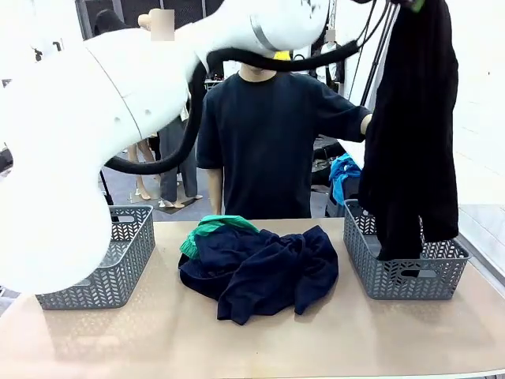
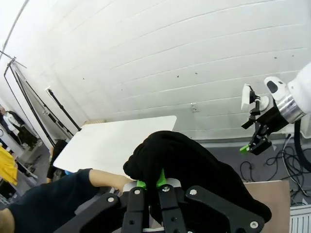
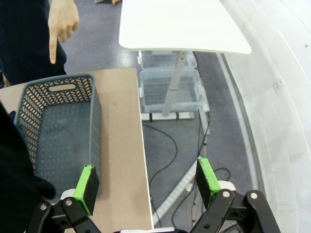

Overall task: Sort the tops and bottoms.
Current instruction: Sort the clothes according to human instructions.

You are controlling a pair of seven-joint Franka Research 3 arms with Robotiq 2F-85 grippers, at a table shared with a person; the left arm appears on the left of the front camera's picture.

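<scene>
My left gripper (image 2: 150, 183) is shut on a black garment (image 2: 189, 165), bunched around its green pads. In the front view that garment (image 1: 410, 118) hangs long from the picture's top right, where the left gripper (image 1: 416, 5) holds it, and its lower end reaches into the right grey basket (image 1: 359, 253). Dark navy garments (image 1: 264, 268) lie heaped at mid-table, a bright green one (image 1: 207, 229) peeking out at their back left. My right gripper (image 3: 148, 182) is open and empty, high over the table's right edge beside the basket (image 3: 95, 121); the black cloth (image 3: 14, 184) shows at its left.
A second grey basket (image 1: 130, 253) stands at the table's left. The person stands at the far side, one hand (image 3: 58, 24) pointing a finger down beside the right basket. Blue cloth (image 1: 343, 175) lies behind that basket. A white table (image 3: 180, 24) with clear bins (image 3: 170, 87) stands beyond.
</scene>
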